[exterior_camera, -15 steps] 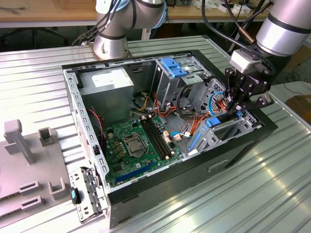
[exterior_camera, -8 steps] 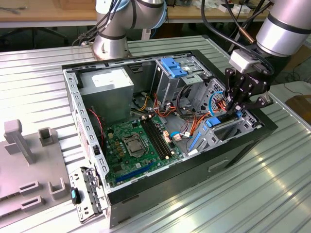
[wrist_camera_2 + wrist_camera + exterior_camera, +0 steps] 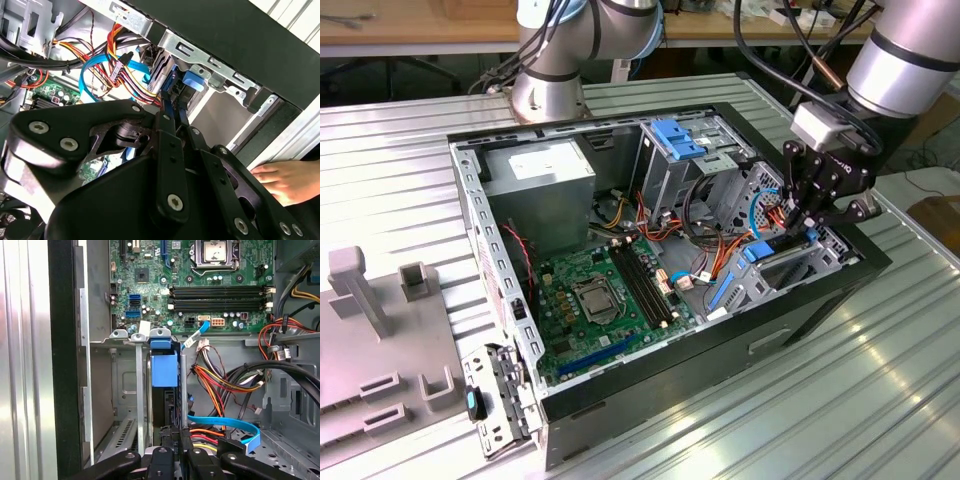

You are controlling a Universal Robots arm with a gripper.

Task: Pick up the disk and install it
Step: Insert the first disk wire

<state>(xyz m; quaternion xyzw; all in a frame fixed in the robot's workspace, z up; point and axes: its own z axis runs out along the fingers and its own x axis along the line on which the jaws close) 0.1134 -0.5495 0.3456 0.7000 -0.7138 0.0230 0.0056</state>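
The disk (image 3: pixel 164 371) stands on edge in the metal drive cage (image 3: pixel 116 390) at the front corner of the open computer case (image 3: pixel 670 370). Its bright blue carrier tab (image 3: pixel 194 80) points toward the motherboard. In the exterior view the disk (image 3: pixel 757 251) sits low in the cage at the case's right end. My gripper (image 3: pixel 798 222) hangs directly over it. In both wrist views the black fingers (image 3: pixel 186 440) sit close together on the disk's dark rear edge, so my gripper (image 3: pixel 172 432) (image 3: pixel 172 112) is shut on the disk.
Orange, red and yellow wire bundles (image 3: pixel 220 385) and a flat blue cable (image 3: pixel 225 422) crowd the space beside the cage. The motherboard (image 3: pixel 600 300) and power supply (image 3: pixel 540 175) fill the case. A person's hand (image 3: pixel 280 180) rests outside the case wall. Grey fixtures (image 3: pixel 380 330) stand at the exterior view's left.
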